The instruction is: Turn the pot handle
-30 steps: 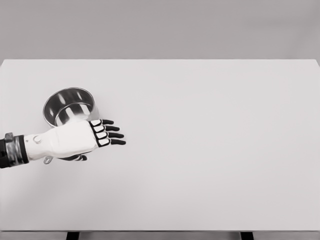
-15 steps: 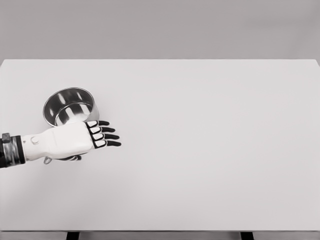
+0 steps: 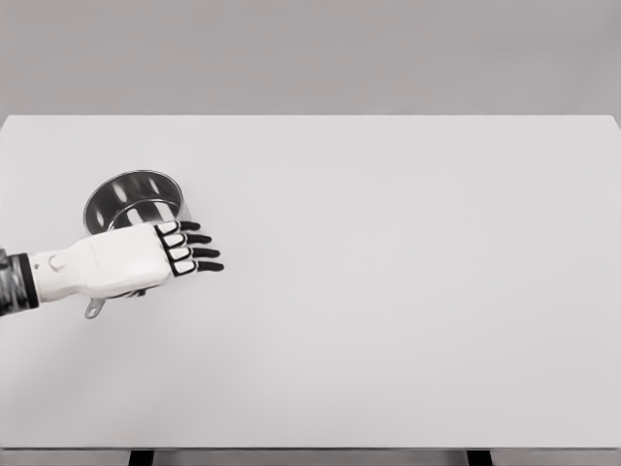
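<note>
Head view shows my left hand [image 3: 146, 259] over the near side of the steel pot [image 3: 133, 199] at the surface's [image 3: 408, 291] left; fingers [image 3: 199, 252] extended, holding nothing; handle [image 3: 94, 310] tip beneath the wrist.

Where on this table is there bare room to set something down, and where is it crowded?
The table is bare everywhere right of the left hand, through to the right edge, from far edge to near edge. A bare strip also runs along the near edge below the forearm. The only crowded spot is far left, where the hand overlaps the metal pot and its handle.
</note>
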You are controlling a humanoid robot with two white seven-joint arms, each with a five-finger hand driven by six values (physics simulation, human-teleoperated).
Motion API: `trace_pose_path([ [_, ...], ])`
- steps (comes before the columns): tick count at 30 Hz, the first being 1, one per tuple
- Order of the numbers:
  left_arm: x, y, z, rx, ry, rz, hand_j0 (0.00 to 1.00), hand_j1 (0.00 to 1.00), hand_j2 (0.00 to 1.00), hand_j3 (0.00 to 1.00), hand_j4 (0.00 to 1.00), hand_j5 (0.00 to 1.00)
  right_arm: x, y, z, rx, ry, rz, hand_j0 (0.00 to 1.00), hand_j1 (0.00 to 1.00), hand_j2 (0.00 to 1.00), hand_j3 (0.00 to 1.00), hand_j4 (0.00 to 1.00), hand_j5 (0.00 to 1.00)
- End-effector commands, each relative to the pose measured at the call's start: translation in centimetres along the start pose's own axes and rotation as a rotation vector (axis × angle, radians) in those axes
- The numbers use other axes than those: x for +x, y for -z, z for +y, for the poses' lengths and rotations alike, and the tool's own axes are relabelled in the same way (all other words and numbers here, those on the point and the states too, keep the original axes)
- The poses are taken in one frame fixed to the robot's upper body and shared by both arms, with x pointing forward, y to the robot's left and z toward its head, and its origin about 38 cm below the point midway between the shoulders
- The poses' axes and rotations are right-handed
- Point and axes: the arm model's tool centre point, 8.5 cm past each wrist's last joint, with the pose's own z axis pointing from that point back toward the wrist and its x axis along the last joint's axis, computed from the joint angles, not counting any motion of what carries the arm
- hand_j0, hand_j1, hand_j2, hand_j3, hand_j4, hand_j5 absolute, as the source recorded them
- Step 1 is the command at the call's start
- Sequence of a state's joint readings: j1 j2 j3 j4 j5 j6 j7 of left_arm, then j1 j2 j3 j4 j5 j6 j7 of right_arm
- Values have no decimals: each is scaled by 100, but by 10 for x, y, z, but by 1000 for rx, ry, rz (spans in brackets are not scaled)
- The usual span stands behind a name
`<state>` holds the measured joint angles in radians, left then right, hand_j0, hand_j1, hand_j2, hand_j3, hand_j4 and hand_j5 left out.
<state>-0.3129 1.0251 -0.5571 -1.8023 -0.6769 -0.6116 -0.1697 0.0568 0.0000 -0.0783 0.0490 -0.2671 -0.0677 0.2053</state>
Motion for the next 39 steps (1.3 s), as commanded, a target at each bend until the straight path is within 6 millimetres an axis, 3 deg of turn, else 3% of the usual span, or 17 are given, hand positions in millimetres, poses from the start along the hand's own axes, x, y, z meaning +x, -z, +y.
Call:
trace_pose_path([
  [1,-2,-2,2,1,10,8,100,100,100,100,100,100,0,0,0,0,0,0,100,100,100,100,100,100],
  [24,-9,-13,-5,-50,21,34,100,100,100,100,100,100,0,0,0,0,0,0,100,100,100,100,100,100],
  [39,-17,-30,-5,-98,37,57,100,100,100,100,100,100,0,0,0,0,0,0,100,100,100,100,100,100],
])
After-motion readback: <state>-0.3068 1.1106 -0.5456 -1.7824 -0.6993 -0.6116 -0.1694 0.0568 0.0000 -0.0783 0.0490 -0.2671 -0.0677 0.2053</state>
